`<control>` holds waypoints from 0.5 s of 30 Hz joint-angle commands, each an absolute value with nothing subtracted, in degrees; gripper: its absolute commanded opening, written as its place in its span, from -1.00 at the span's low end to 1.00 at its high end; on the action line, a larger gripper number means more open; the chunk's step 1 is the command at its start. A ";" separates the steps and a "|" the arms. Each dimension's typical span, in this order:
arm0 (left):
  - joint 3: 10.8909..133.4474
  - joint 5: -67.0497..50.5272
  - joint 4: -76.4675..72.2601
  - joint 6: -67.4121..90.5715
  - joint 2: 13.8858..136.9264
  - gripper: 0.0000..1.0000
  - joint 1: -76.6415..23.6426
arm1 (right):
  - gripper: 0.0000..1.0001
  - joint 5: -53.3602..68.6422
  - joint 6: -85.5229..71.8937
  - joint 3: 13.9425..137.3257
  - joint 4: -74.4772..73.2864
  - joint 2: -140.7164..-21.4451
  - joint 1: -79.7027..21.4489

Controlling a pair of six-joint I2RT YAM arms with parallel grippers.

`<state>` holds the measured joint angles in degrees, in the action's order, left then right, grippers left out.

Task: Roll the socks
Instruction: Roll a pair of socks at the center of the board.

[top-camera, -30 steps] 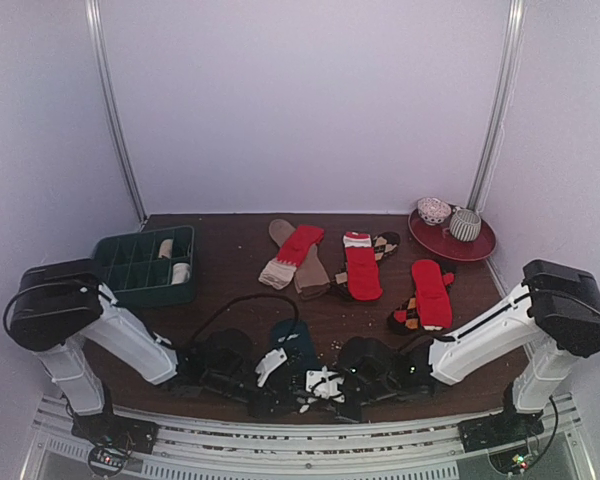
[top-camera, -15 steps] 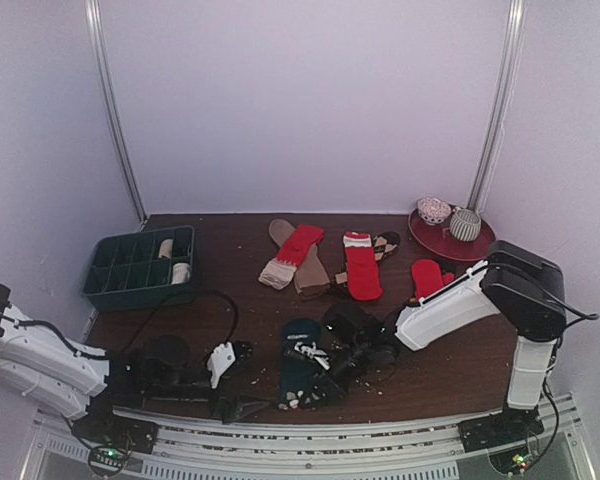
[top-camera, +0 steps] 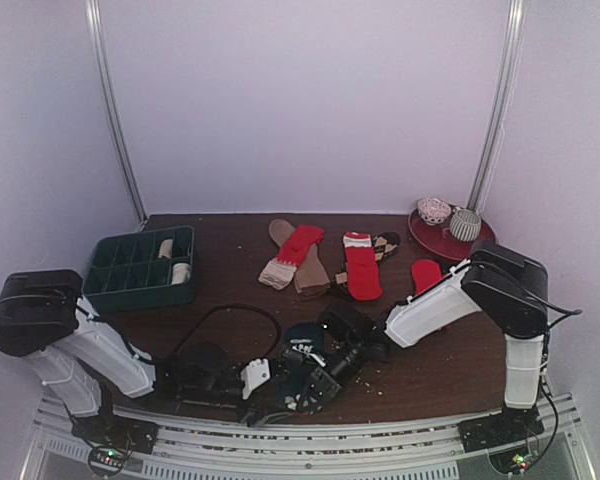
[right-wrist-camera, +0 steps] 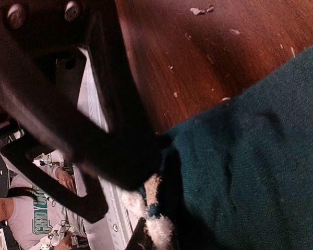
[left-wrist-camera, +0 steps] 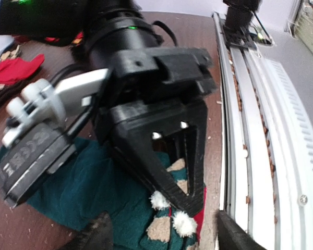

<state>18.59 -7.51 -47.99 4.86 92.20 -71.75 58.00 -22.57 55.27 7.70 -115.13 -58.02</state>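
- Brown table (top-camera: 230,285) held the teal sock (top-camera: 298,338) at its near edge
- Right gripper (right-wrist-camera: 146,156) was clamped on the sock's near end, and the left gripper (left-wrist-camera: 161,232) gaped just beside it
- We judged the sock light, limp and grippy, best pinched through both layers at the hem

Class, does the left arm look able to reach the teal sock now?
Probably yes: the open left gripper faces the teal sock, though the right gripper pinching its end crowds it.

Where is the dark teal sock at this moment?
In the top view, the dark teal sock lies near the front edge of the table, about centre, with the right gripper closed on its near, cuff end.
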 commanded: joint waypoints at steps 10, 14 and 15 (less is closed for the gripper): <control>17.43 -13.19 -56.01 6.42 97.73 -0.03 -71.98 | -0.84 55.04 -24.07 53.96 2.63 -117.50 -57.27; 17.99 -14.07 -56.70 6.63 99.83 -0.08 -71.98 | -0.85 54.77 -24.63 53.96 3.25 -117.53 -57.22; 18.20 -14.34 -57.03 6.59 100.37 -0.11 -71.98 | -0.84 54.69 -24.80 53.84 3.45 -117.52 -57.28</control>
